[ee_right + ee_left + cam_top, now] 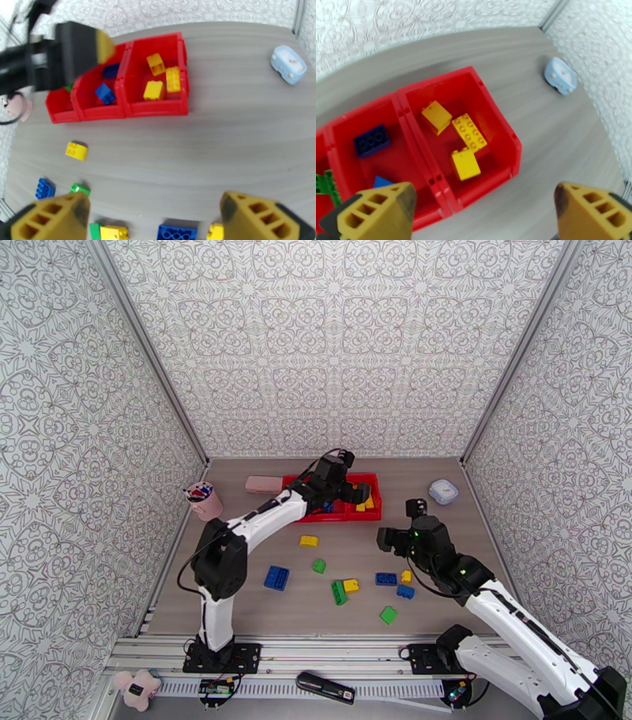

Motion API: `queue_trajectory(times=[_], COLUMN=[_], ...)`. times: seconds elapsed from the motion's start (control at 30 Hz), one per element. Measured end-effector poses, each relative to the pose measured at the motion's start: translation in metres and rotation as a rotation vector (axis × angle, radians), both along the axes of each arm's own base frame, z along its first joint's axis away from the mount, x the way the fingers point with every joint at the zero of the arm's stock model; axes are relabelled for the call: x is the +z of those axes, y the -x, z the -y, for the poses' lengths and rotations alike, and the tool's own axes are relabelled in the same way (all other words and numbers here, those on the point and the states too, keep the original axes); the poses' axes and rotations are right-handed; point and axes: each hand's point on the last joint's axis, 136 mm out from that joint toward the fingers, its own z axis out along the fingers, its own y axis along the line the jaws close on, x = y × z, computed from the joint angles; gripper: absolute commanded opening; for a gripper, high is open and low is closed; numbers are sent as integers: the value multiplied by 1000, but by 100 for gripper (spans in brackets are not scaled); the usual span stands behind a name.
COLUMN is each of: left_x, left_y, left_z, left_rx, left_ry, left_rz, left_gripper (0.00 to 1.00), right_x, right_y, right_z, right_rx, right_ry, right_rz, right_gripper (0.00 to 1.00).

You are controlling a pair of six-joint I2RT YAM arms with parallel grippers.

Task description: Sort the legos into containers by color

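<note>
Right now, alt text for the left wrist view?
The left hand hangs open over the red containers: three yellow legos in the right bin, two blue legos in the middle, a green lego at the left edge. Pale blue box beyond.

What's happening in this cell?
Two arms are sorting Lego bricks by colour into a red three-bin tray. The left arm hangs over the tray, jaws open and empty; three yellow bricks lie in the right bin, blue bricks in the middle one. The right arm hovers, jaws open, above the loose ones on the table.
</note>
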Motion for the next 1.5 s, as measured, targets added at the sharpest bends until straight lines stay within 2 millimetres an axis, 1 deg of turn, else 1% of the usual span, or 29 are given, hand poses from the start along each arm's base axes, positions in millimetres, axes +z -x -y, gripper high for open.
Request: queue_trajectory(times=[0.07,0.13,0.2,0.33,0.4,0.47,0.6,0.67,0.8,0.93,1.1,1.2,1.5], left_x=[11,15,13,-1,-5,-5,2,3,0,-5,0,1,-4], left_y=[19,38,59,97,114,127,156,170,194,207,210,211,213], left_z=[-5,-8,-9,-13,-12,-8,6,12,23,26,29,30,29], left_rx=[-44,-94,-148,-248,-308,-366,-497,-559,-663,-719,-736,-743,-757], left_ry=[0,0,1,6,0,-7,-16,-17,-6,3,26,33,21], left_rz=[46,77,100,124,143,171,240,264,290,292,309,312,323], left_gripper=[100,100,100,100,100,100,100,100,100,100,100,100,100], right_x=[-7,-14,-22,-34,-45,-59,-90,-101,-117,-131,-141,-144,-160], right_y=[4,9,15,25,30,37,53,59,64,68,69,66,57], right_z=[5,9,14,22,27,29,34,37,42,46,48,47,47], right_rx=[-16,-27,-41,-71,-90,-100,-120,-130,-149,-160,-147,-139,-134], right_ry=[16,32,51,67,74,85,109,115,118,126,135,132,142], right_rz=[-30,-65,-104,-170,-213,-270,-387,-430,-492,-550,-591,-594,-633], right_gripper=[90,89,89,89,89,88,86,84,75,61,49,45,41])
